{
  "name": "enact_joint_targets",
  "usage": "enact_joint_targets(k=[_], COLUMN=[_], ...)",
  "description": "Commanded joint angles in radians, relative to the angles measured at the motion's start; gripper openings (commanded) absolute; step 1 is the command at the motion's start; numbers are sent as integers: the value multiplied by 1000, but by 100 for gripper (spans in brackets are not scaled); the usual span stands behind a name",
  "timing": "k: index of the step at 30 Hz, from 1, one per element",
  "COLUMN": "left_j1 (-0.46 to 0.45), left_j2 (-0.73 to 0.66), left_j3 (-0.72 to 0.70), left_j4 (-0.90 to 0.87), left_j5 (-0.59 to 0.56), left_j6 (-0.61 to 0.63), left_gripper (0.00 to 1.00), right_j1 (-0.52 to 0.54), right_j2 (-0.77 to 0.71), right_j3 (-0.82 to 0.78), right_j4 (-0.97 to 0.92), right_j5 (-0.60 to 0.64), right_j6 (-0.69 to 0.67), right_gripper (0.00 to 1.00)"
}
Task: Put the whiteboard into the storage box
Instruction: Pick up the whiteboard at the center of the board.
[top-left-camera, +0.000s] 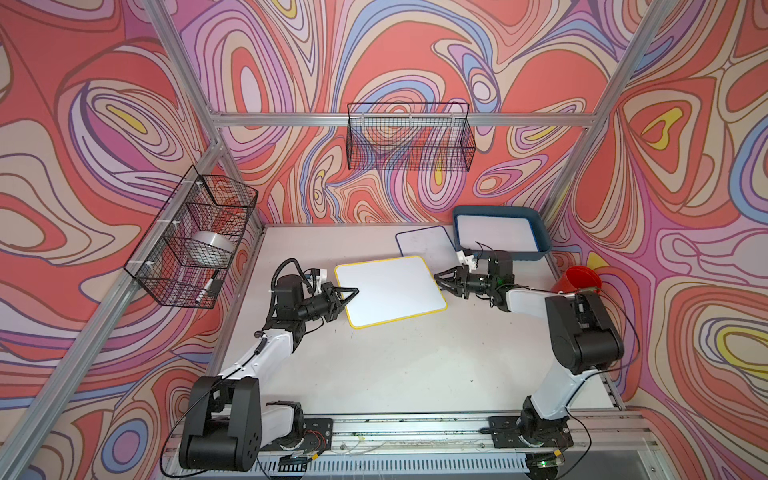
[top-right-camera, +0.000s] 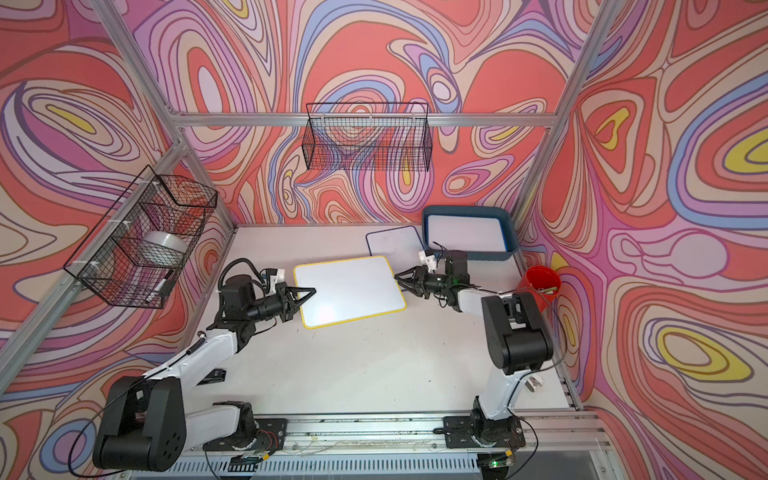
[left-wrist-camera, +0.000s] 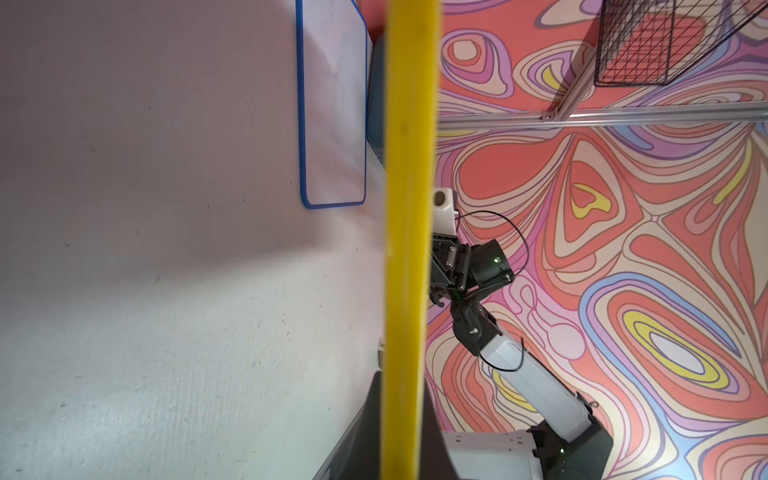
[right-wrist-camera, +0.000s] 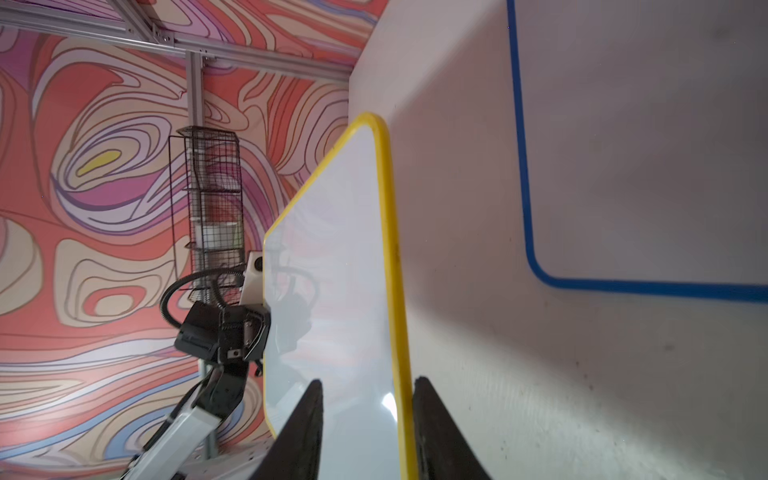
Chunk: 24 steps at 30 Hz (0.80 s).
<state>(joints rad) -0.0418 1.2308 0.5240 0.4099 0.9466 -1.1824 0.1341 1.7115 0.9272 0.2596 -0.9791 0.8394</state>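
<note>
A yellow-rimmed whiteboard (top-left-camera: 390, 291) (top-right-camera: 349, 291) sits mid-table, its edge (left-wrist-camera: 409, 208) running straight out from my left gripper (top-left-camera: 353, 291) (left-wrist-camera: 405, 424), which is shut on its left edge. At the board's right edge my right gripper (top-left-camera: 437, 277) (right-wrist-camera: 368, 399) stands open, its fingers straddling the yellow rim (right-wrist-camera: 395, 291) with a gap on the white-face side. A blue-rimmed whiteboard (top-left-camera: 426, 245) (right-wrist-camera: 644, 145) lies flat behind. The dark teal storage box (top-left-camera: 498, 210) (top-right-camera: 465, 209) stands at the back right with a white board (top-left-camera: 494, 235) inside.
A red bucket (top-left-camera: 577, 280) stands at the right edge beside my right arm. A black wire basket (top-left-camera: 409, 137) hangs on the back wall. Another basket (top-left-camera: 195, 237) on the left wall holds a tape roll (top-left-camera: 208, 245) and a marker.
</note>
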Motion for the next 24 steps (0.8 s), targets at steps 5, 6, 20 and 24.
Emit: enact_joint_targets(k=[5, 6, 20, 24], left_j1=[3, 5, -82, -128], left_j2=[-48, -49, 33, 120], left_j3=[-112, -116, -53, -18], left_j4=[357, 382, 543, 631], left_j5=[-149, -164, -327, -354], left_j6=[-170, -181, -261, -298], left_gripper=[0, 0, 0, 0], right_j1=[7, 7, 148, 202], right_j2=[-147, -160, -218, -217], right_j3=[-15, -25, -186, -223], right_j4=[-367, -350, 165, 306], right_j5=[227, 230, 277, 351], right_j6=[-220, -198, 273, 351], right_gripper=[38, 38, 38, 38])
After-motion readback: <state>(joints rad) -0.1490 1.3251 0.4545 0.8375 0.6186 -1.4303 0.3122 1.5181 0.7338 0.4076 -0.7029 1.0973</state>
